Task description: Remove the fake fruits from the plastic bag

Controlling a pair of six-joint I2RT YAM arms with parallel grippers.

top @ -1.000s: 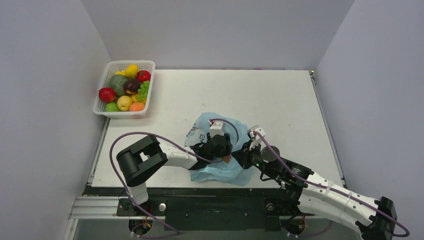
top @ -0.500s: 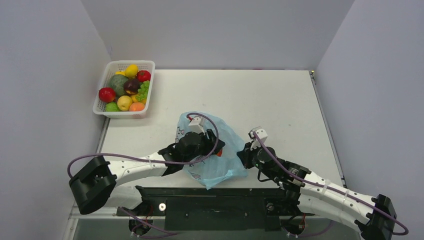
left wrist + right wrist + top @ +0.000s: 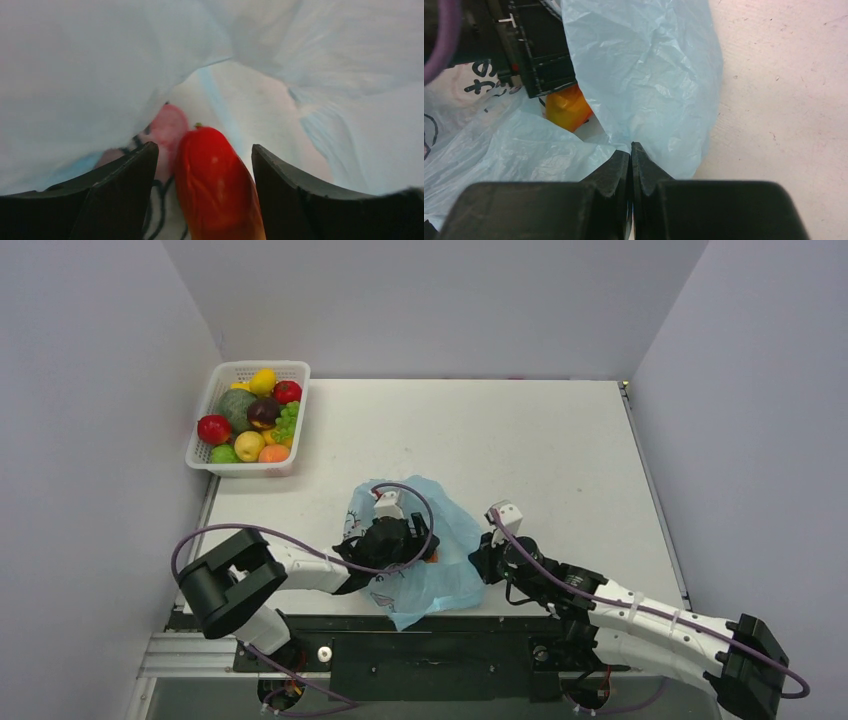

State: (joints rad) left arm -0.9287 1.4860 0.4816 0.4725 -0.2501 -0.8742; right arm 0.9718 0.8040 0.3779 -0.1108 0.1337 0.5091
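Item 1, far left: basket point(image 3: 250, 468) heaped with spare toy fruit, well apart from the work; no part in this step.

Item 2: left claw point(image 3: 204, 150), reached deep inside the bag point(image 3: 445, 575); fingers stand part open on either side of the fruit point(image 3: 215, 185), with a gap showing on its left side, so it is bracketed and not clamped.

Item 3: fruit, glossy red shading to orange, lying on the bag's inner film between those fingers (the right wrist view shows its orange end poking out below the left claw's body).

Item 4: bag, crumpled at the near side of the table point(image 3: 540, 450), one corner hanging over the near edge.

Item 5: right claw point(image 3: 631, 147), fully closed, pinching a fold at the bag's right side to hold it up.

Risks, as judged: the fruit is slick and rounded, so a closing squeeze off its middle could squirt it deeper in; loose film could be caught between finger and fruit, so a pull would drag the bag along; the thin fold could slip from the right claw; the overhanging corner could let the bag slide off.

Change from a second ago: bag and left claw sit further left and nearer the edge; the left elbow has swung out and back; the left claw has widened; the right claw is lower, still closed.
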